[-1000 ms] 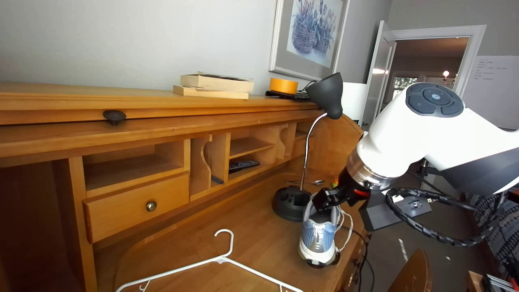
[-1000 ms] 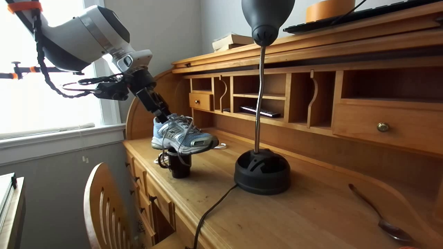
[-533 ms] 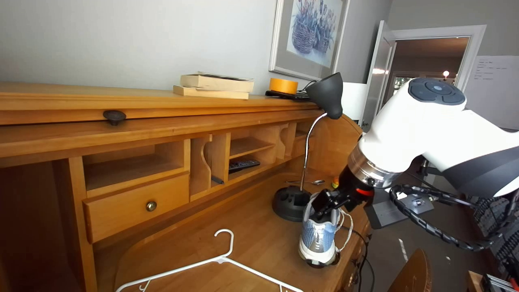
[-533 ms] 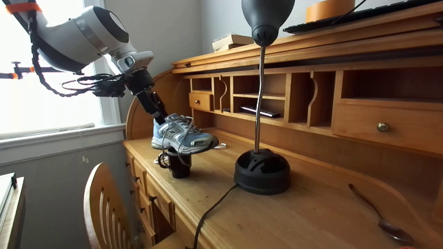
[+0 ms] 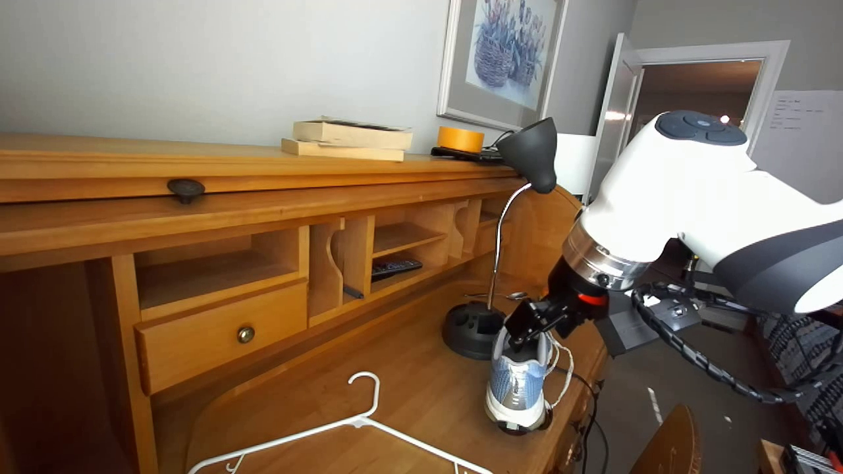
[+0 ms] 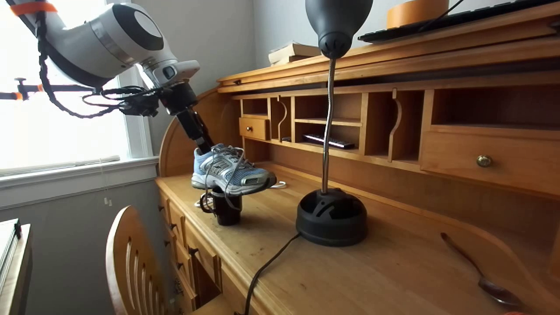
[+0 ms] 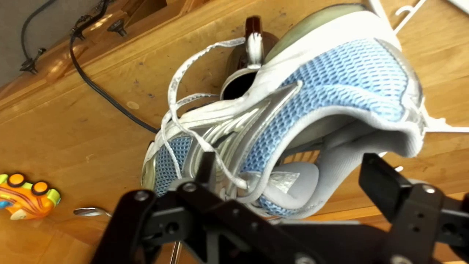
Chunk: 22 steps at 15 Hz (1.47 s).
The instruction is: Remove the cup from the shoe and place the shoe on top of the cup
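The light blue and white shoe point(image 6: 229, 170) rests across the top of the small black cup point(image 6: 227, 211), which stands upright on the desk. The shoe also shows in an exterior view point(image 5: 518, 385) and in the wrist view point(image 7: 344, 73). In the wrist view, the cup's handle and part of its dark mouth point(image 7: 238, 86) show beside the sole; the shoe covers the rest. My gripper point(image 7: 289, 161) is open, with its fingers spread apart at the shoe's opening and nothing between them. In both exterior views its fingertips point(image 6: 205, 148) point(image 5: 517, 334) are at the shoe's collar; whether they touch it I cannot tell.
A black desk lamp point(image 6: 332, 225) stands near the shoe, its cord point(image 6: 271, 262) running over the desk edge. A white hanger point(image 5: 361, 420), a spoon point(image 6: 498, 291) and an orange toy point(image 7: 31, 198) lie on the desk. A wooden chair point(image 6: 131, 258) stands in front.
The wrist and forearm have risen and tilted slightly, with the fingertips staying near the shoe's collar. The shoe and cup have not visibly moved.
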Motion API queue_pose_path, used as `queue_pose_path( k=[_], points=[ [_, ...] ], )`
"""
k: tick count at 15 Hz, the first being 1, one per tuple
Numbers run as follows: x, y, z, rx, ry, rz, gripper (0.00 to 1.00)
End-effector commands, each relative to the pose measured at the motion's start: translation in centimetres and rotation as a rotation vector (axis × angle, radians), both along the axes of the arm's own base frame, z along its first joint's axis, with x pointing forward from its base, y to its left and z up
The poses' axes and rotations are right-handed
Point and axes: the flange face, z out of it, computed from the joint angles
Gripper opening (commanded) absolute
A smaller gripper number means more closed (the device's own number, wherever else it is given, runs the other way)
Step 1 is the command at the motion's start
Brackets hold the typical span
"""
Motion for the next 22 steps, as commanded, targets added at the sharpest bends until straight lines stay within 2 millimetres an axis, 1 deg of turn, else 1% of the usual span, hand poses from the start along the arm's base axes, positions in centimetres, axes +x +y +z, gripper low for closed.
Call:
queue_pose_path(
  k=[1, 2, 5, 7, 8, 10, 13, 16, 18, 22],
  points=[
    [0.1, -0.5, 1.6, 0.012, 0.018, 0.025, 1.0],
    [-0.3, -0.7, 2.1, 0.018, 0.026, 0.033, 1.0],
    [-0.2, -1.2, 4.0, 0.035, 0.036, 0.065, 1.0],
    [-0.5, -1.5, 5.1, 0.046, 0.075, 0.104, 1.0],
    [-0.6, -1.5, 5.4, 0.06, 0.108, 0.152, 1.0],
    [-1.2, -2.1, 6.7, 0.072, 0.157, 0.202, 1.0],
    [-1.7, -2.9, 9.1, 0.056, 0.201, 0.251, 1.0],
    [-2.0, -3.8, 10.9, 0.019, 0.219, 0.28, 1.0],
    [-2.3, -4.2, 11.7, 0.002, 0.226, 0.289, 1.0],
    [-2.6, -5.0, 12.4, -0.001, 0.237, 0.302, 1.0]
  ],
)
